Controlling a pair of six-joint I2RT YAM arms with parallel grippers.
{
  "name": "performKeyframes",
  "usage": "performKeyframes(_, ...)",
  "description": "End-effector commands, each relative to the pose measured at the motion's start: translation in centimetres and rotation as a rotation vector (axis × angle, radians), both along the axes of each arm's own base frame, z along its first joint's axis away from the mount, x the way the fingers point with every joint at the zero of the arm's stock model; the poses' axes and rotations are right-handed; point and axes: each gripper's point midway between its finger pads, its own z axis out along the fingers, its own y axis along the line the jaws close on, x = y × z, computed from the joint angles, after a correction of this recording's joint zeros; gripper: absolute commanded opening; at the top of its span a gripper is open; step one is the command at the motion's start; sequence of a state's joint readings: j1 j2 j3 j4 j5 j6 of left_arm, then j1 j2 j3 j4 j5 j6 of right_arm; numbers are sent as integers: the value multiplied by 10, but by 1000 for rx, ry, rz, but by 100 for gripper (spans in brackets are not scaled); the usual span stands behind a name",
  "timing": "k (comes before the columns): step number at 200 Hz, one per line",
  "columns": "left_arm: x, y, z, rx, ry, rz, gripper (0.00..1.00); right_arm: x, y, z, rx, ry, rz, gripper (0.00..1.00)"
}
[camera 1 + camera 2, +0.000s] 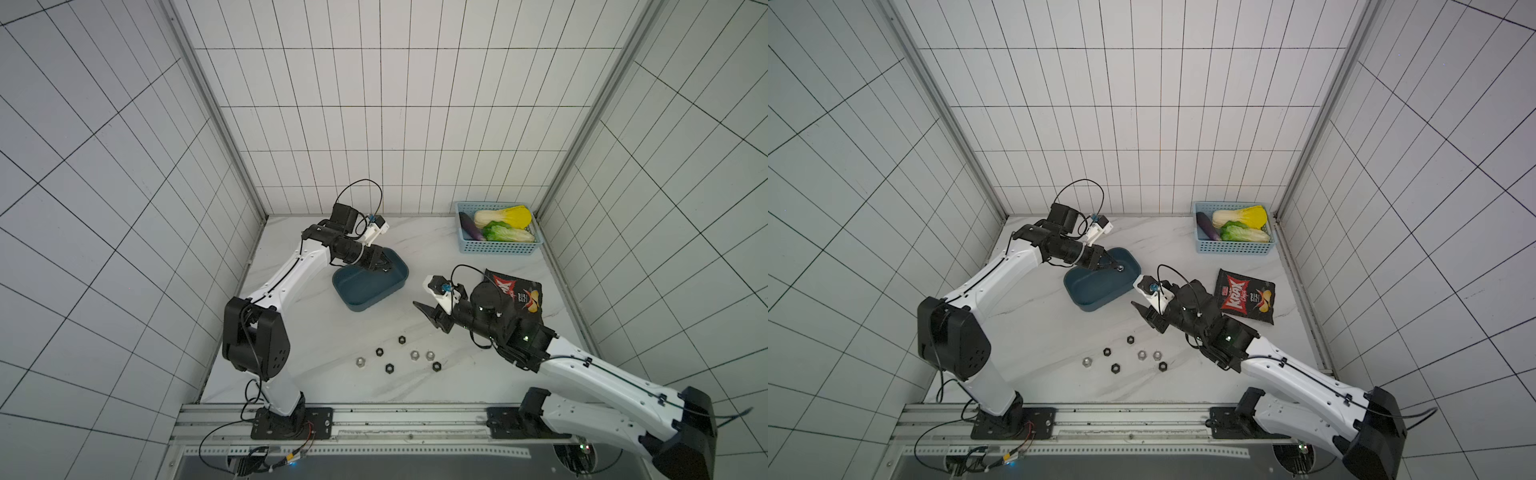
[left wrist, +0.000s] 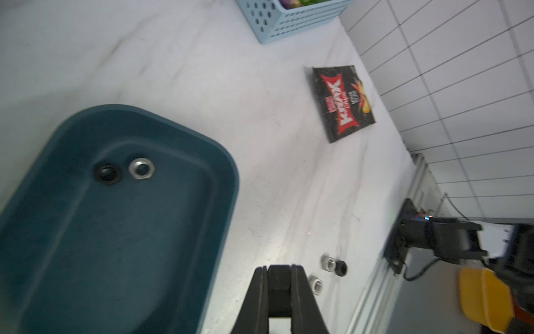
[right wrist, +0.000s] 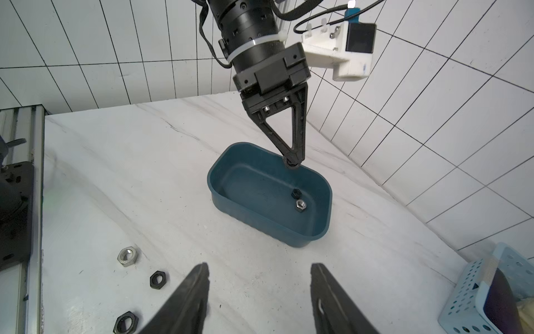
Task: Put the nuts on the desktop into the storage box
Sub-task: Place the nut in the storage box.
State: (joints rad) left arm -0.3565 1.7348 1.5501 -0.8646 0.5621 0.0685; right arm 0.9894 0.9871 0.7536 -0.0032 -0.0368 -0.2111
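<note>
Left gripper [image 3: 293, 159]: jaws closed, apparently pinching a black nut [image 3: 291, 166] above the storage box [image 3: 260, 219], close to its rim. If it releases there, the nut can clip the rim or bounce off the hard floor onto the tabletop [image 3: 144, 173]. 2 nuts [image 3: 301, 204] are already inside the box, and 7 loose nuts [image 1: 414, 355] lie near the front edge. Right gripper [image 3: 259, 266]: jaws open, empty, hovering between box and loose nuts.

Other risks:
- Both arms crowd the box.
- Flat nuts slip out of the jaws.
- Close neighbours get flicked.
- The box gets shoved.
</note>
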Motion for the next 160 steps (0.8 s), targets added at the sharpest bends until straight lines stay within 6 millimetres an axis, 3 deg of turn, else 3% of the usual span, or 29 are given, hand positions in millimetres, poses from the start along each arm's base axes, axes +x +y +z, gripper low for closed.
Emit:
performKeyframes(1,44,23,-32,310,-195,71,0,4,-3,-5,-22,32,-41,59)
performKeyframes(60,85,46,-102,738,-320,161,0,16,1,-25,-75,104,-106,59)
performKeyframes(115,100,60,-137,862,-328,191,2,17,0,-27,-74,111,-121,60)
performKeyframes(160,104,56,-156,868,-310,181,10,19,0,-25,-80,111,-130,60)
